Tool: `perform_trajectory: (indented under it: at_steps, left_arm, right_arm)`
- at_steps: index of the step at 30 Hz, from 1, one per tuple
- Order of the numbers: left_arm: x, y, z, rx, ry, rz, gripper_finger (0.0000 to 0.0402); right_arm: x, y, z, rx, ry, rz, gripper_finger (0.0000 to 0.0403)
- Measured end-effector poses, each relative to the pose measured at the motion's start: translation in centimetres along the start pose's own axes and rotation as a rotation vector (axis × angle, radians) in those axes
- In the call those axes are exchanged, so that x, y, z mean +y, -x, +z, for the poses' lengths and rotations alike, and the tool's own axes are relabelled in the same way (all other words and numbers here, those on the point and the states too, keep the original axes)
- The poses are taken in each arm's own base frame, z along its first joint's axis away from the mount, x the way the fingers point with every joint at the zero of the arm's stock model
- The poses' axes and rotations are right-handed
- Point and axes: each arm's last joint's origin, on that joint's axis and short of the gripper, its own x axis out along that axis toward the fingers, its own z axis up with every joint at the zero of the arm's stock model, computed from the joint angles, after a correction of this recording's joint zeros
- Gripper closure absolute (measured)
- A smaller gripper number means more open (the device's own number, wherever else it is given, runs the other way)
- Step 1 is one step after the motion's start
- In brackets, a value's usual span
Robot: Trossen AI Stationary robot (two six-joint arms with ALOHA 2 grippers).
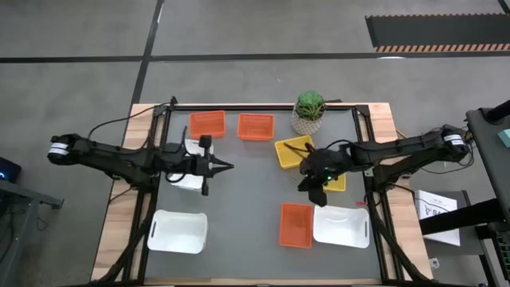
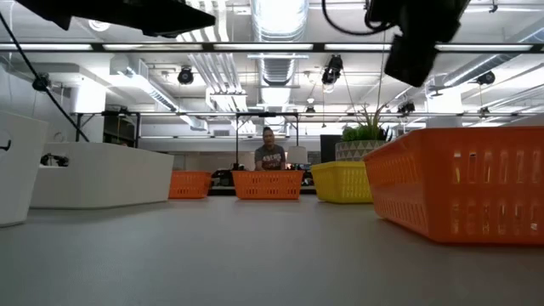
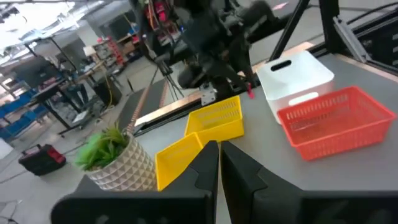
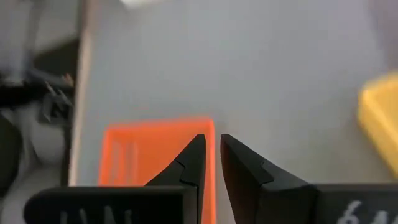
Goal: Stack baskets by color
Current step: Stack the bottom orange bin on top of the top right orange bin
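Partly hidden under the right hand [image 1: 316,191], at 3 o'clock on the tabletop [image 1: 255,199]: a second yellow basket [image 1: 335,182] beside the first [image 1: 293,151]. Counted from above: three orange baskets [image 1: 296,225], three white [image 1: 177,231], two yellow. Left hand [image 1: 225,167] pinched shut, empty, pointing toward centre; right hand narrowly parted, holding nothing visible.

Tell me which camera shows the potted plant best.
The left wrist view: the potted plant is close, with its green leaves and patterned white pot clear beside a yellow basket. The high view shows it small from above at the table's far edge. The low view shows only leaves and pot top behind a yellow basket. The right wrist view misses it.
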Motion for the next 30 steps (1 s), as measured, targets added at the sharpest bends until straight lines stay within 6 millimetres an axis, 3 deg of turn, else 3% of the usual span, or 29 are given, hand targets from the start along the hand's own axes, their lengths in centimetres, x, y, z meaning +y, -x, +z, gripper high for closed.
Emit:
perform_trajectory:
  at_steps: [5,9,15,21,30]
  left_arm:
    - [0.2,0.7,0.3,-0.032,0.007,0.015,0.0401]
    - [0.2,0.8,0.3,-0.032,0.008,0.014,0.0401]
    - [0.1,0.5,0.0,-0.012,0.006,0.005,0.0401]
    - [0.0,0.3,-0.1,-0.004,-0.002,0.001,0.0401]
    - [0.0,0.3,-0.1,-0.005,-0.004,0.001,0.0401]
  right_arm:
    - [0.0,-1.1,-0.2,0.275,-0.059,-0.062,0.0360]
    - [0.2,-2.3,0.5,0.376,-0.061,-0.054,0.0351]
    - [1.3,-4.6,2.2,0.417,-0.001,-0.032,0.0282]
    - [2.1,-7.3,3.1,0.460,0.065,-0.115,0.0210]
    - [2.4,-11.5,2.6,0.571,0.091,-0.156,0.0209]
